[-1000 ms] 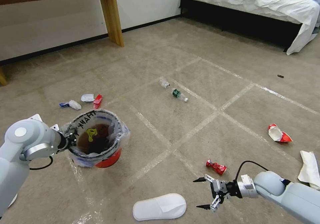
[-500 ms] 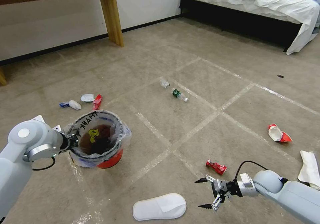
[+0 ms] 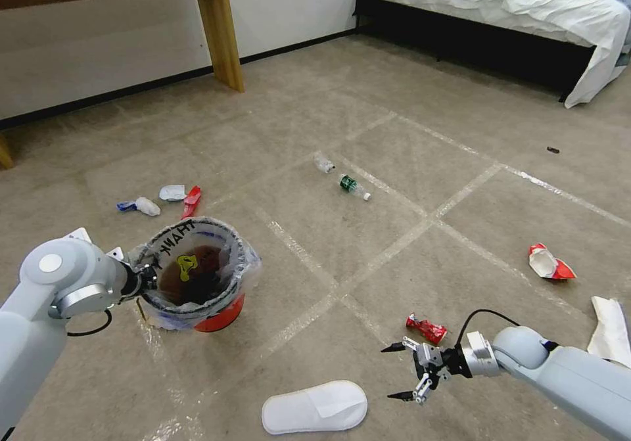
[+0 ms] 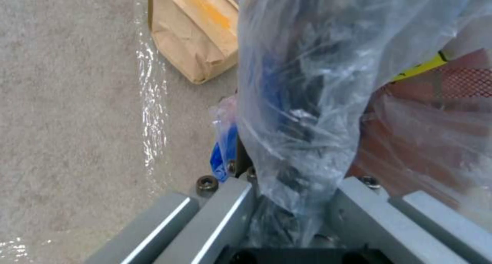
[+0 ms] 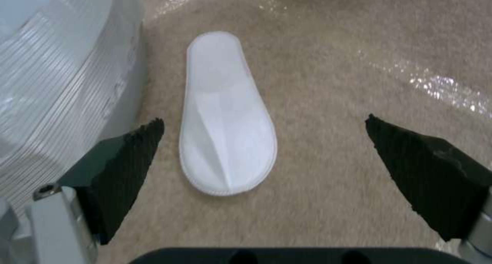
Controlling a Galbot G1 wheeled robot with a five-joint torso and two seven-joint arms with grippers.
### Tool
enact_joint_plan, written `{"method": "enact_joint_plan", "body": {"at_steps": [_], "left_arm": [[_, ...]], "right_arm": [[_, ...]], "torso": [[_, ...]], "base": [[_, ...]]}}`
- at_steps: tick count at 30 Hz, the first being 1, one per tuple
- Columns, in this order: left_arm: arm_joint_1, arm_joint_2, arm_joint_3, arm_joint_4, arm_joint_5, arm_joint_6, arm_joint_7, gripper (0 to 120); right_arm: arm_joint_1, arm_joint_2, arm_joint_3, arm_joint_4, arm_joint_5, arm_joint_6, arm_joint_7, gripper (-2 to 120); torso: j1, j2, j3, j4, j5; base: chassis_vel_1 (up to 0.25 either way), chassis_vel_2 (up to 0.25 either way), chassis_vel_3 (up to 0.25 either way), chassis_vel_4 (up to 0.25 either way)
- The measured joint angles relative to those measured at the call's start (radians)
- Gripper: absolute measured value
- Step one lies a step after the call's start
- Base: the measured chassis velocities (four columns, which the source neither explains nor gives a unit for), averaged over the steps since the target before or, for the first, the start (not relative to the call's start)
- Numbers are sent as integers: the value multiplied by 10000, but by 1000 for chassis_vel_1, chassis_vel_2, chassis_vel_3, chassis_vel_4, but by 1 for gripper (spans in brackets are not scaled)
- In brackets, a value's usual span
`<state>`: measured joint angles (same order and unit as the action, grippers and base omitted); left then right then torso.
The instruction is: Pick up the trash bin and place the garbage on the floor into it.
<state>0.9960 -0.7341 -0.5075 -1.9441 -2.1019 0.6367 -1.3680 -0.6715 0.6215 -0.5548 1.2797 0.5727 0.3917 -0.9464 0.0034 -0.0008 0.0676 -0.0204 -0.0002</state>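
The left end effector is gripping the red trash bin by its rim, while the right end effector, jaws wide open, is hovering right of the white slipper and should probably centre over it before closing.

The head view looks forward and down across the floor. The left wrist view presses close against the trash bin. The right wrist view faces the slipper nearby, shared with the head view.

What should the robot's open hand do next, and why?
Probably move the right gripper toward the white slipper and lower over it. The gripper hangs open above the floor beside the slipper, which lies flat and untouched, while the left gripper holds the trash bin by its rim.
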Motion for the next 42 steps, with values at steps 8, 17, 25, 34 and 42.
{"method": "enact_joint_plan", "body": {"at_steps": [8, 17, 25, 34, 42], "left_arm": [[42, 47, 5, -42, 3, 0, 1, 0], [73, 41, 25, -81, 18, 0, -6, 0], [81, -39, 61, -101, 99, -4, -9, 0], [205, -99, 33, -112, 194, -3, 11, 0], [218, -154, 41, -126, 228, 0, 24, 0]], "right_arm": [[479, 688, -516, -477, 43, -41, -22, 100], [747, 1261, -1050, -1094, 40, -26, -231, 100], [856, 1609, -1270, -1654, 29, 14, -508, 100], [918, 1814, -1337, -2190, -4, 100, -676, 100], [1019, 2021, -1379, -2645, -43, 186, -811, 100]], "torso": [[0, 0, 0, 1, 0], [0, 0, 0, 1, 0], [0, 0, 0, 1, 0], [0, 0, 0, 0, 1], [0, 0, 0, 0, 0]], "base": [[0, 0, 0, 0], [0, 0, 0, 0], [0, 0, 0, 0], [0, 0, 0, 0], [0, 0, 0, 0]]}}
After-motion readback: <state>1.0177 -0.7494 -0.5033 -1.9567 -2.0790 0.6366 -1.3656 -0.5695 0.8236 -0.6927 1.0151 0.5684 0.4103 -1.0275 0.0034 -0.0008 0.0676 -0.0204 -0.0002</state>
